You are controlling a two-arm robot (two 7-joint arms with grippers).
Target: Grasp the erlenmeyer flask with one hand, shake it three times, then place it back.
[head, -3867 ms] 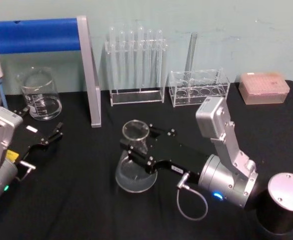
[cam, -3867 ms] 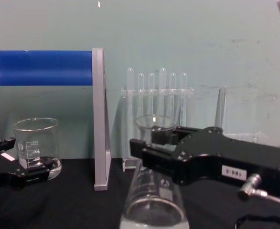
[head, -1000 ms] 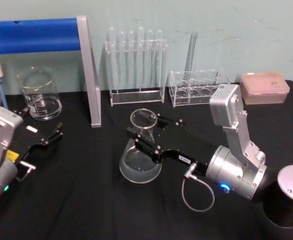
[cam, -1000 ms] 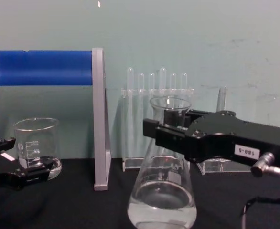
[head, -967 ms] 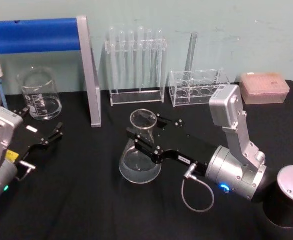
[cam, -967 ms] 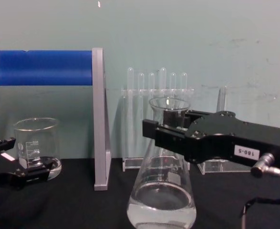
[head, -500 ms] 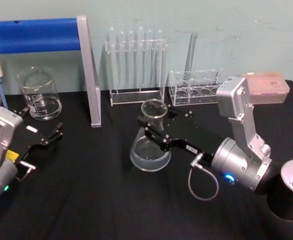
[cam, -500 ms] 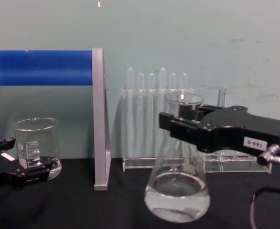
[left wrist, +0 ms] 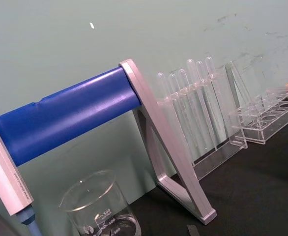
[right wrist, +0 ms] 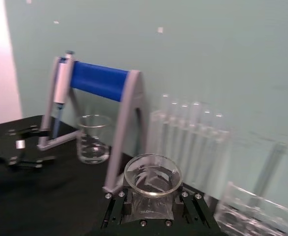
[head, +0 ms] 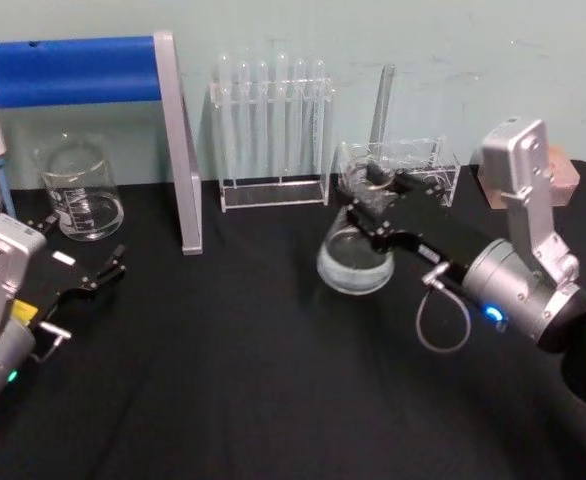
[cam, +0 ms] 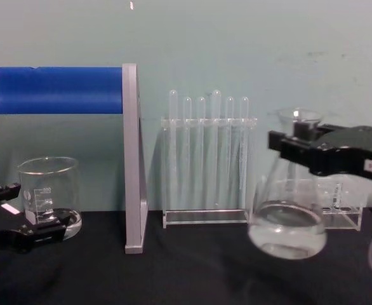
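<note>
Shake step in hand. Right gripper (cam: pixel 298 143) jaws clenched on neck of erlenmeyer flask (cam: pixel 287 222); its body hangs below the jaws, seemingly lifted off the surface (head: pixel 223 400). Next: short sideways swing, grip firm, flask near upright. Left gripper (head: pixel 81 262) parked well apart, jaws spread.

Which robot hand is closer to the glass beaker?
Left. The left gripper sits open just in front of the beaker; the right gripper is far to the right, holding the erlenmeyer flask.
</note>
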